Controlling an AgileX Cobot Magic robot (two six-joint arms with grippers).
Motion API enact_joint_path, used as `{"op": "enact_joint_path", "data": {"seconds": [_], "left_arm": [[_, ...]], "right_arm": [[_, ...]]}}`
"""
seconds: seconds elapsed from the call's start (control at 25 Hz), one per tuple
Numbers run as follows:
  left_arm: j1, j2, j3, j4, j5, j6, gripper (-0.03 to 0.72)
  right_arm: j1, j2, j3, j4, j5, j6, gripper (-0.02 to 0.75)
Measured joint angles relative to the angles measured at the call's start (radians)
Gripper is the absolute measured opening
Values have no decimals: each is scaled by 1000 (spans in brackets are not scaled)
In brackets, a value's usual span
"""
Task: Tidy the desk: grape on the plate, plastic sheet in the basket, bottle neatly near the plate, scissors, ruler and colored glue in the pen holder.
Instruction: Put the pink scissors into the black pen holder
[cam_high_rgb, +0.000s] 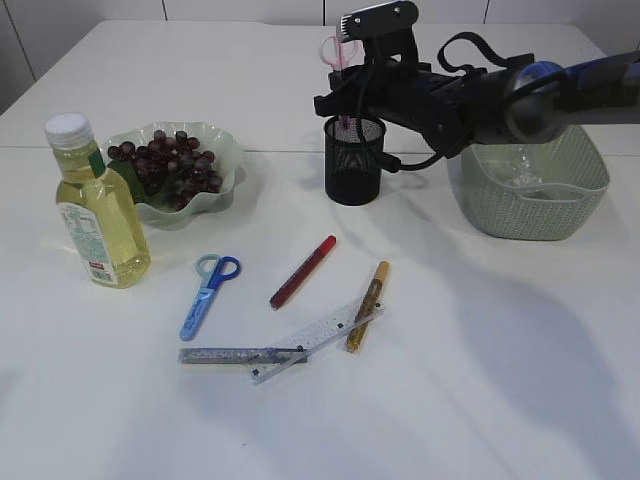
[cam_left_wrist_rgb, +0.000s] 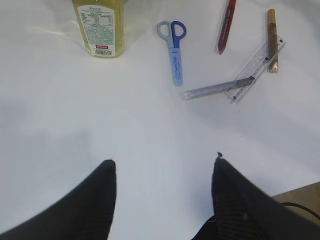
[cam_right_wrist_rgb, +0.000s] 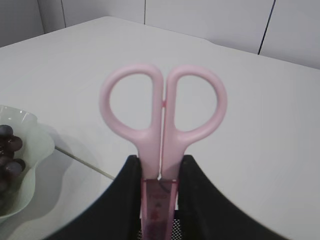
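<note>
The right gripper (cam_right_wrist_rgb: 160, 175) is clamped on a pair of pink scissors (cam_right_wrist_rgb: 162, 115), its two black fingers (cam_right_wrist_rgb: 125, 200) pressed against the shanks just below the handle loops, which stand upright and closed; in the exterior view the pair hangs blades-down into the black mesh pen holder (cam_high_rgb: 354, 160), with the arm reaching in from the right. Right of the holder sits the pale green basket (cam_high_rgb: 575, 210), something clear lying inside it. Left of the holder, the grapes (cam_high_rgb: 165, 165) rest on the wavy-edged plate (cam_high_rgb: 225, 150), and the bottle (cam_high_rgb: 95, 215) of yellow liquid stands upright just beside that plate. On the table in front lie blue scissors (cam_high_rgb: 208, 295), a red glue pen (cam_high_rgb: 302, 271), a gold glue pen (cam_high_rgb: 367, 306), a silver glue pen (cam_high_rgb: 225, 355) and the clear ruler (cam_high_rgb: 320, 340), which crosses the silver and gold pens. The left gripper (cam_left_wrist_rgb: 162, 200) hovers over bare tabletop nearer the camera, jaws spread wide, holding nothing.
</note>
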Motion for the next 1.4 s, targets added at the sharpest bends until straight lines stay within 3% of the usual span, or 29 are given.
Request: {"op": "enact_joint_path", "data": {"seconds": [0.32, 0.64, 1.0, 1.24, 1.4], "left_arm": [[0, 0, 0, 0, 0, 0, 443], [0, 0, 0, 0, 0, 0, 443], [0, 0, 0, 0, 0, 0, 443], [0, 0, 0, -9, 0, 0, 443], [0, 0, 0, -12, 0, 0, 443]], "right_arm": [[0, 0, 0, 0, 26, 2, 179], [0, 0, 0, 1, 64, 2, 281], [0, -5, -9, 2, 153, 4, 298], [0, -54, -70, 23, 273, 4, 302], [0, -104, -146, 86, 473, 4, 301]]}}
